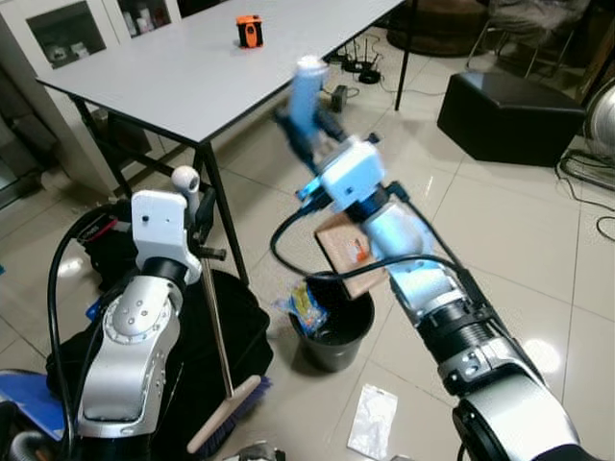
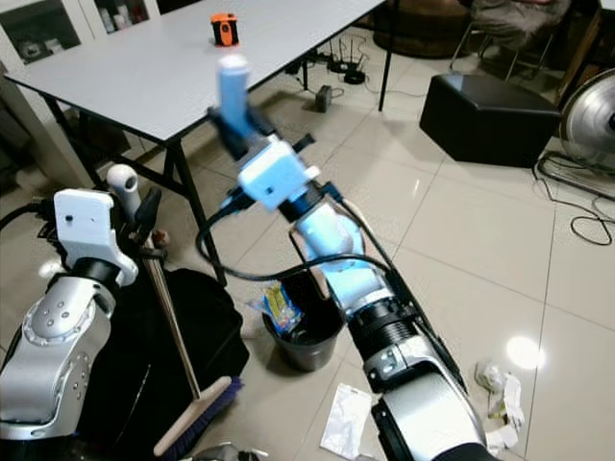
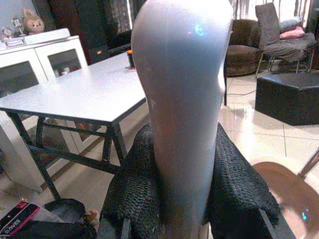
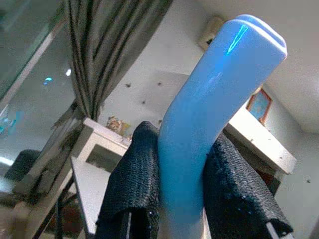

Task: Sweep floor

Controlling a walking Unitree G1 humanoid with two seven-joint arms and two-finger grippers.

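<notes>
**Mid-dump at the bin, litter left on the tiles**

Beside the table (image 1: 192, 77), on a glossy tile floor (image 1: 500, 240), a sweep is partway through by my reading.

- Table: grey top, black legs, a small orange object (image 1: 249, 31) on it. Black ottoman (image 1: 509, 110) well apart on the right.
- Black bag (image 1: 207, 355) slumped on the floor by the table leg, under the left arm.
- Bin (image 1: 333, 336): small, black, round, standing just beside the bag. A colourful wrapper (image 1: 307, 305) hangs at its rim.
- Dustpan (image 1: 348, 252): brown pan tilted above the bin's mouth, with an orange sticker on it; blue handle (image 4: 209, 114) rising above the wrist. Right gripper (image 4: 182, 199) clamped around that handle, both black pads pressed against it.
- Broom (image 1: 223, 408): wooden stick standing nearly upright, brush head down on the floor against the bag. Left gripper (image 3: 187, 199) closed around its pale grey top grip, pads tight on both sides.
- Litter left: a clear plastic bag (image 1: 373, 420) flat on the tiles near the bin; crumpled paper (image 2: 502, 389) further to the right.

Judgement: one pan-load looks to be going into the bin. The plastic bag and paper are not yet gathered, so at least one more pass with broom and pan remains.
</notes>
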